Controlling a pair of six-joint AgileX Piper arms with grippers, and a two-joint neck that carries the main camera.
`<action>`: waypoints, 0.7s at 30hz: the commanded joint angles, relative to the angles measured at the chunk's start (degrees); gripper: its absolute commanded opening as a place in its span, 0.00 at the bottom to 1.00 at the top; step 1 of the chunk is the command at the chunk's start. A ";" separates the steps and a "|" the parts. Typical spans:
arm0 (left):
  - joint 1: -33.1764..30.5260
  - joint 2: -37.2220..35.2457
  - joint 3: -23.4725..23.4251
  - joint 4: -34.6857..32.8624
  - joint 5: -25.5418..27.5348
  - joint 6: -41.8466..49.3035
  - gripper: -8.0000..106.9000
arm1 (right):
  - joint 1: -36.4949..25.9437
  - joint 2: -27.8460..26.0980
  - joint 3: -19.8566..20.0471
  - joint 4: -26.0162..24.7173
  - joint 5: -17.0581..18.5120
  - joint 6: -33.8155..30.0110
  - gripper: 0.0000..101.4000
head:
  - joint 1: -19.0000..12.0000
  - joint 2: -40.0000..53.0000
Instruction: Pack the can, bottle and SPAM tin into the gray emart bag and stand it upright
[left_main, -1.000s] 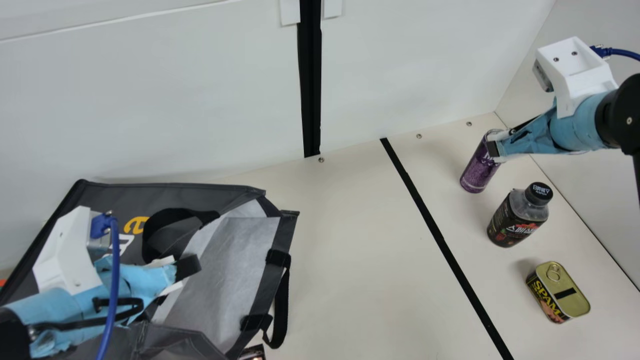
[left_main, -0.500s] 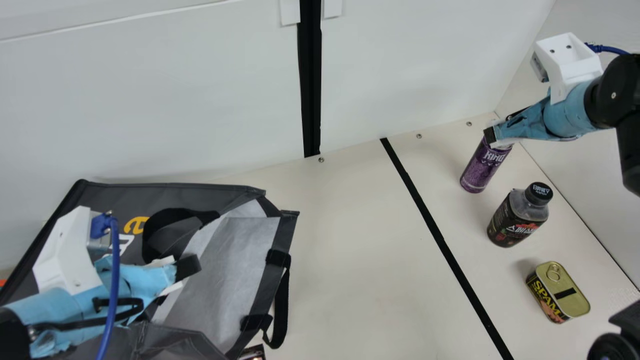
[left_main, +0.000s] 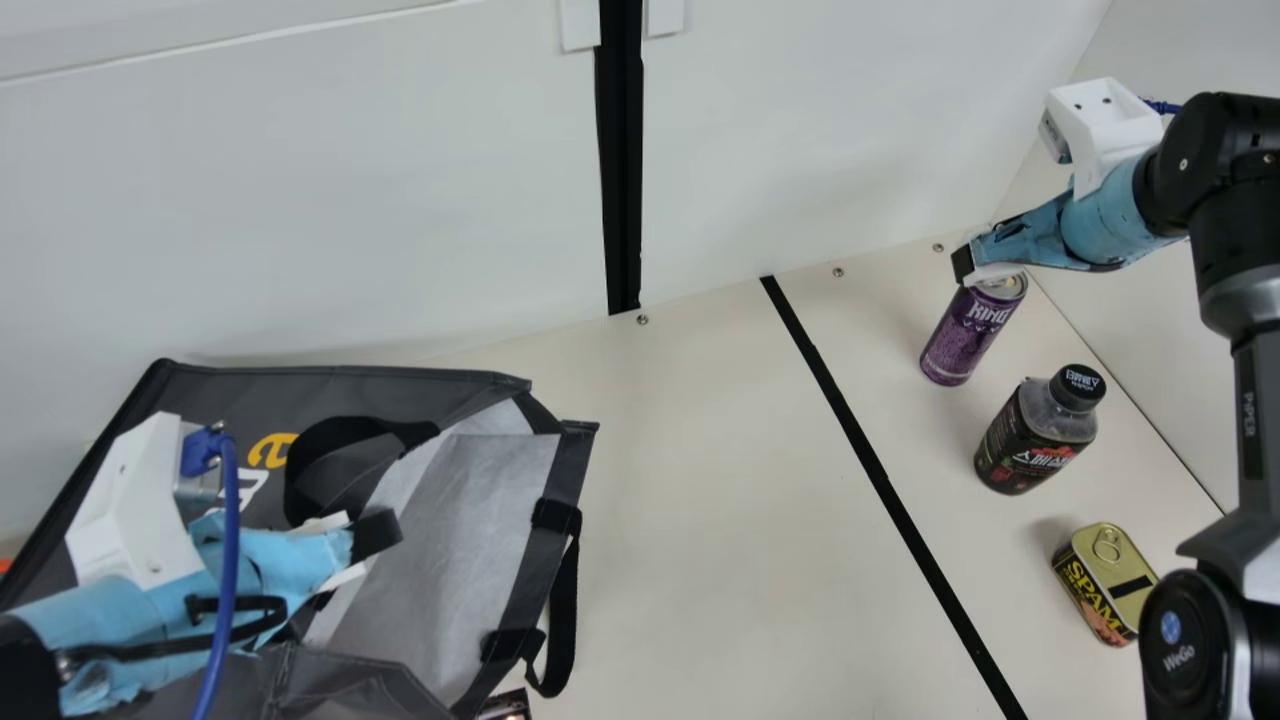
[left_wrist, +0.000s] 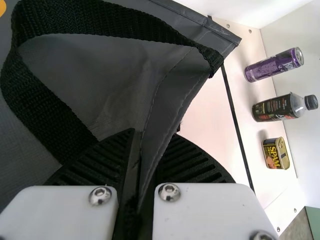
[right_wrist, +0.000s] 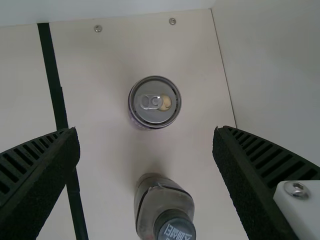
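L grpr (left_main: 375, 535): jaws clamped on bag (left_main: 215, 395) edge | R grpr (left_main: 968, 260): jaws wide, nil held, nr can (left_main: 965, 335) top | btl (left_main: 1030, 440), tin (left_main: 1095, 590) on tabletop (left_main: 720, 450)

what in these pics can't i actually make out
- the bag's deep inside: main view, hidden by its folds and my left arm
- the tin's right-hand side: main view, behind my right arm
- a small dark thing beside the bag: main view, cut by the bottom edge
- the can's label: right wrist view, beneath its own lid
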 joint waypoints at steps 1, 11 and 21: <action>0.00 0.00 0.00 0.00 0.00 0.00 0.00 | -0.13 0.91 -0.36 0.13 -0.05 -0.04 0.94 | -1.30 -0.14; 0.00 0.00 0.00 0.00 0.00 0.00 0.00 | -0.86 5.74 -2.37 0.28 -0.31 0.78 0.94 | -1.30 -0.14; 0.00 0.00 0.00 0.00 0.00 0.00 0.00 | -1.15 10.33 -4.56 0.96 0.15 2.78 0.94 | -1.30 -0.14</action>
